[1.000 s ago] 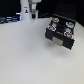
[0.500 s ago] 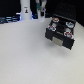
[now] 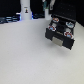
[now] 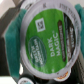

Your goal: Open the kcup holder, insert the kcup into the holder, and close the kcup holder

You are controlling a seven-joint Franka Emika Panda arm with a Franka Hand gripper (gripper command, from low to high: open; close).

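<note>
The kcup, white with a bright green top, fills the wrist view. My gripper is shut on it, with teal finger pads hugging its sides. In the exterior view the gripper hangs at the back, just to the left of the kcup holder and above it. The kcup itself shows there as a small white shape below the gripper. The holder is a black box with a pale grey front panel facing the table's front. I cannot tell whether its drawer is open or shut.
Several pods with red and blue tops sit on the holder. A tall white stand stands at the back on the exterior view's left. The white table stretches in front. Dark clutter lines the back edge.
My gripper has moved toward the exterior view's right, from near the white stand to beside the holder. The holder has not moved.
</note>
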